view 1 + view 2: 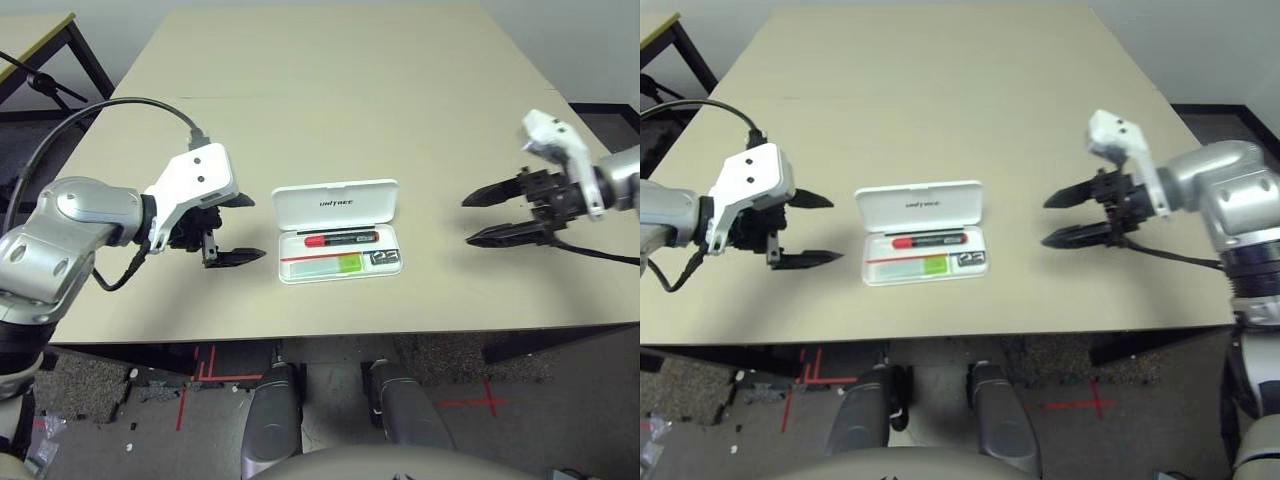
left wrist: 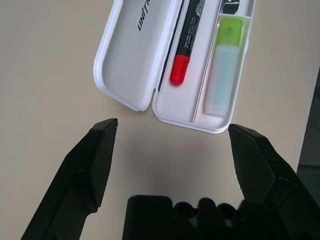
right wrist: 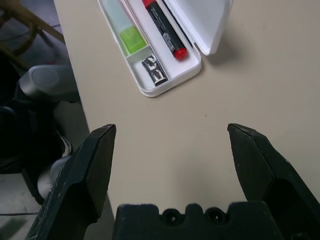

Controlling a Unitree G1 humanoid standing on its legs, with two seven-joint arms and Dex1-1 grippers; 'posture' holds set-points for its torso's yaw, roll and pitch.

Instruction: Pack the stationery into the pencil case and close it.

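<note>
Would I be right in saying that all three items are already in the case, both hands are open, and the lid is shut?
Not quite: the lid stands open, as the left eye view shows. The rest holds: the red marker, the green-capped marker and the small black-and-silver piece lie in the case, and the left hand and right hand are both open.

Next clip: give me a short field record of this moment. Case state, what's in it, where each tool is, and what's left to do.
case: pencil case lies open on the table, lid standing tilted up
contents: red marker, white marker with lime-green cap, small silver-and-black piece, all in the tray
left tool: left gripper open, beside the case, apart from it, holding nothing
right tool: right gripper open, off to the other side, holding nothing
remaining: lid not yet closed
</note>
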